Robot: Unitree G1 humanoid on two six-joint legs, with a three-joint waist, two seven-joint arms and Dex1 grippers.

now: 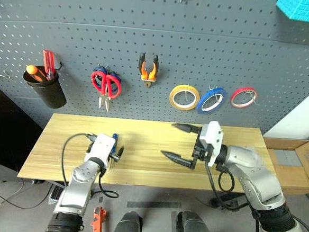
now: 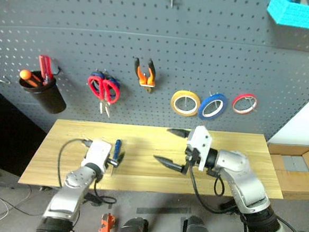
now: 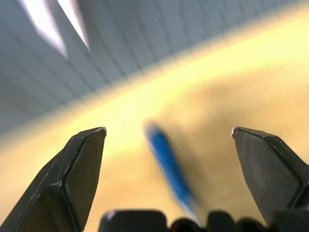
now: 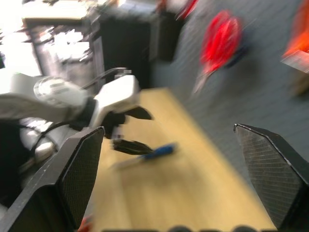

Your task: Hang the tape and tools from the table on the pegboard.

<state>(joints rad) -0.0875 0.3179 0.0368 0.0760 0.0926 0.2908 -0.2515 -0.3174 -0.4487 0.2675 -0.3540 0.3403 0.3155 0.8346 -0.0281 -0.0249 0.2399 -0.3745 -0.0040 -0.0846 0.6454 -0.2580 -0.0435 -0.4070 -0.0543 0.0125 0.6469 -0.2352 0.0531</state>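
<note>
The blue-handled screwdriver (image 2: 117,147) lies on the pale wooden table (image 1: 148,131), left of its middle. My left gripper (image 1: 116,151) is low over it and open, and in the left wrist view the blue handle (image 3: 169,164) lies between the two spread fingers, apart from both. My right gripper (image 1: 180,143) hangs open and empty above the table's middle, pointing left. The red-handled scissors (image 1: 106,83), the orange-and-black pliers (image 1: 148,69) and the yellow tape (image 1: 184,97) hang on the dark grey pegboard (image 1: 228,52).
A blue tape roll (image 1: 212,99) and a red tape roll (image 1: 244,97) hang right of the yellow one. A black cup (image 1: 46,90) with red and orange screwdrivers hangs at the left. A cardboard box (image 1: 294,163) stands beyond the table's right end.
</note>
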